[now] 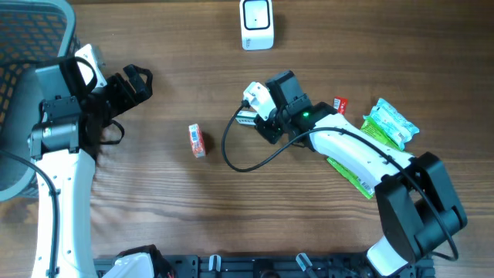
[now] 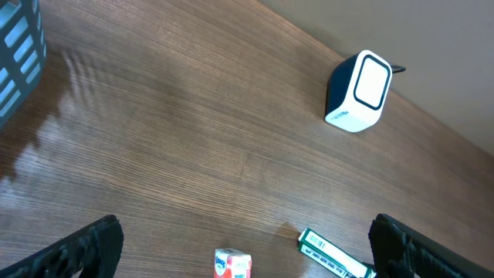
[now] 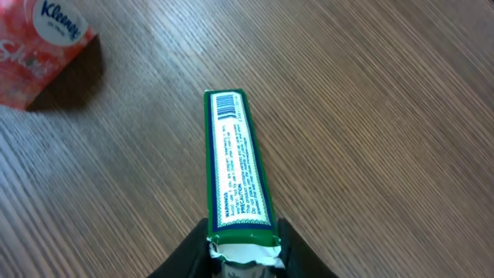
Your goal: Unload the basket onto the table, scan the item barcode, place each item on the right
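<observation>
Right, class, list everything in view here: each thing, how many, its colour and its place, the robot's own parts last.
white boxy barcode scanner: one, white, far edge centre.
long green-and-white cardboard box: one, barcode up, mid-table, in right tool.
small red-orange Kleenex tissue pack: one, left of the box.
small red packet: one, right of the box.
green plastic packets: at least two, right side, one partly hidden.
grey mesh basket: one, far left corner.
brown wooden table: one, under everything.
left tool: one, black, open, empty.
right tool: one, black, shut on the box.
</observation>
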